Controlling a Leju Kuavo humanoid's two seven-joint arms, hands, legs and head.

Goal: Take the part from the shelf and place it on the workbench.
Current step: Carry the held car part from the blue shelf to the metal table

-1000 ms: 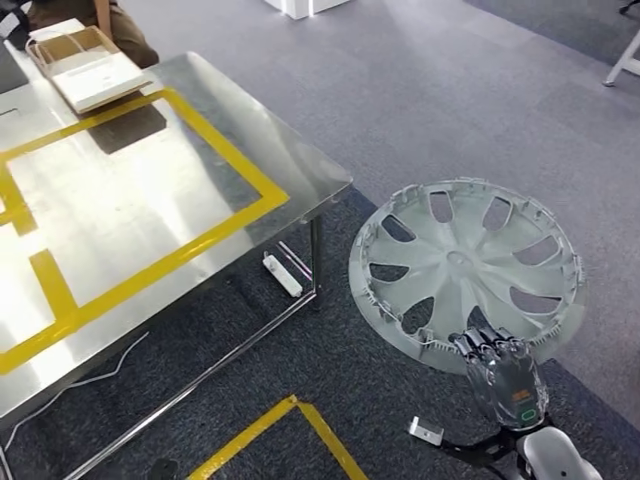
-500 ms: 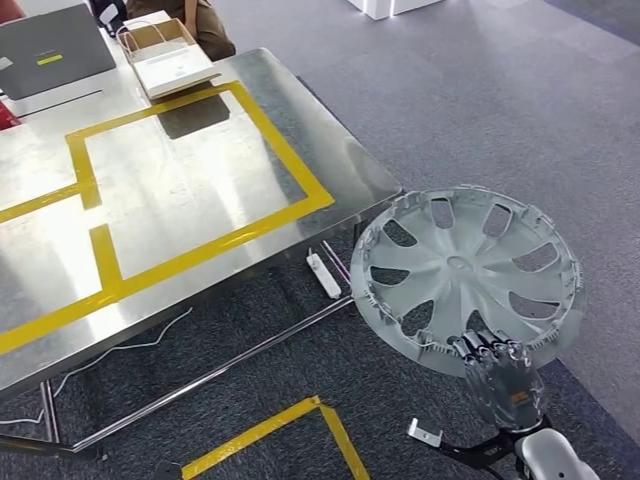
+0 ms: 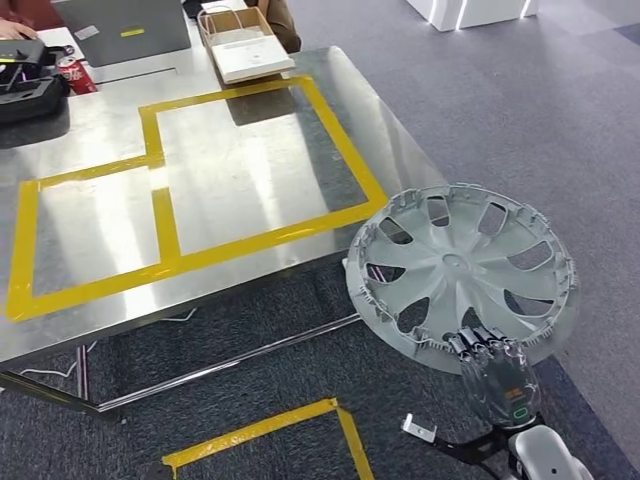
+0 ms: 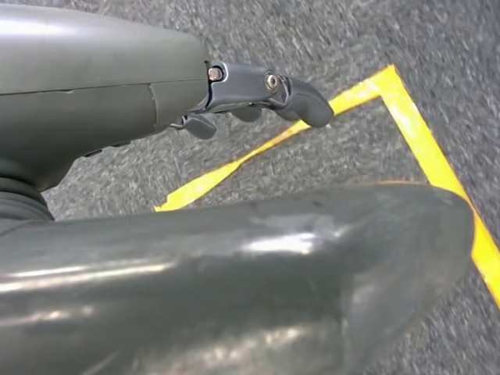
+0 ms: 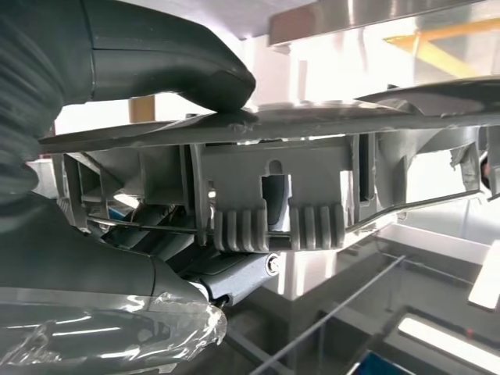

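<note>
Far left on your steel workbench (image 3: 249, 180) sit a black bag (image 3: 26, 90) and a red can (image 3: 75, 75), with a person's hand (image 3: 15, 28) at the corner behind them. Next along the far edge lie a grey laptop (image 3: 121, 28) and a flat white box (image 3: 245, 50), the box touching the yellow tape outline (image 3: 162, 215) that marks the tabletop. More yellow floor tape (image 3: 256, 430) runs on the carpet below the bench's near edge. Your left hand (image 4: 259, 90) hangs over that carpet holding nothing, fingers loosely extended. To the right, the grey wheel cover (image 3: 460, 270) is held almost flat just off the bench's near right corner, overlapping the edge. Your right hand (image 3: 498, 375) clamps its near rim, thumb (image 5: 176, 62) on one face and fingers on the other.
</note>
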